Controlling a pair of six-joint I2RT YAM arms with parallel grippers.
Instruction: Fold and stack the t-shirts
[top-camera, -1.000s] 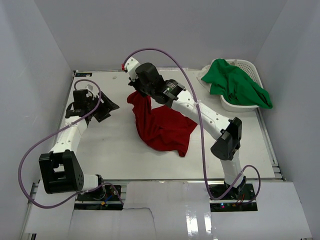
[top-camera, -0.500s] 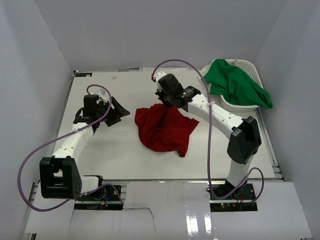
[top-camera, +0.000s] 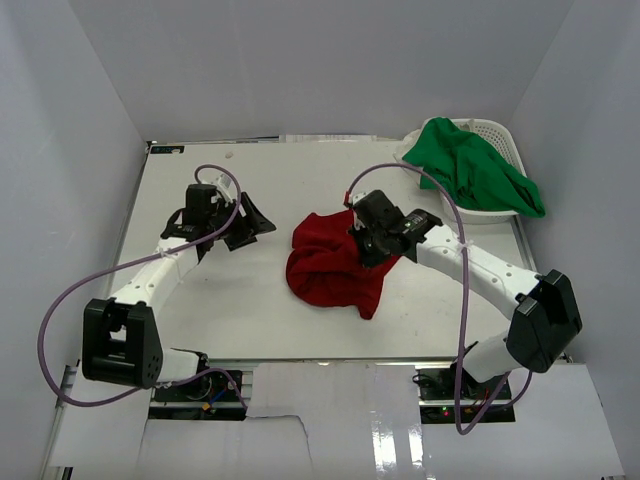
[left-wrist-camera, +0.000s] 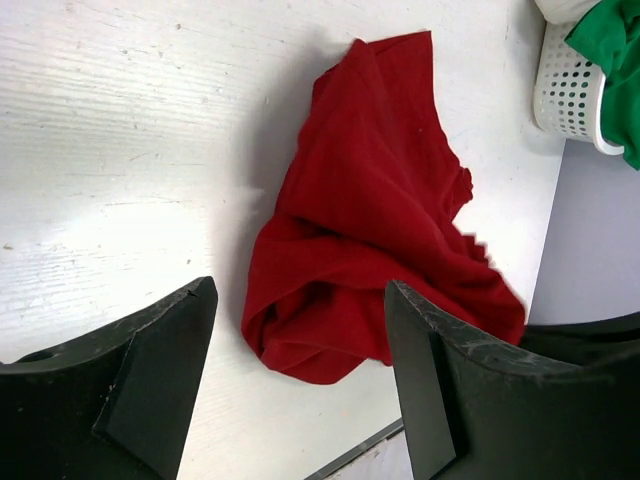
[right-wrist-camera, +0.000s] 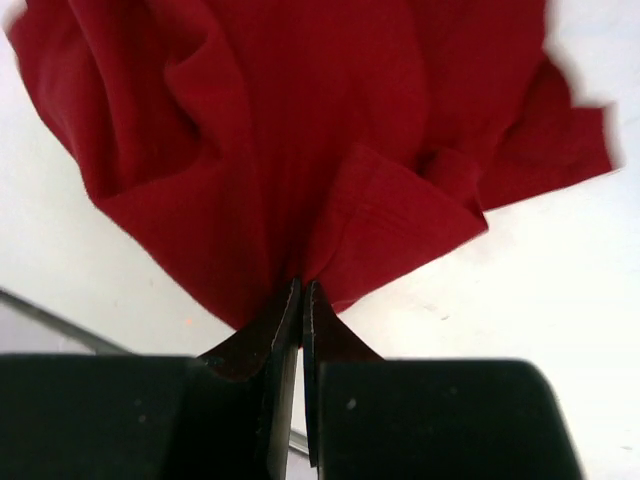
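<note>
A deep red t-shirt (top-camera: 330, 270) lies crumpled in a heap near the middle of the table. My right gripper (top-camera: 362, 243) is shut on an edge of its cloth (right-wrist-camera: 330, 200), right at the heap's right side (right-wrist-camera: 301, 285). My left gripper (top-camera: 252, 225) stands open to the left of the heap, a short way off, with nothing between its fingers (left-wrist-camera: 300, 350); the red t-shirt (left-wrist-camera: 370, 220) shows beyond its jaws. A bright green t-shirt (top-camera: 470, 165) is draped over a white slotted basket (top-camera: 495, 130) at the back right.
The basket (left-wrist-camera: 570, 90) with the green cloth (left-wrist-camera: 610, 60) sits at the table's back right corner, close to the right wall. White walls close in the table on the left, back and right. A purple cable loops over each arm.
My right gripper has carried the red t-shirt's edge from the back middle toward the front right, bunching the cloth into a tighter heap. My left arm has reached rightward, closer to the heap.
</note>
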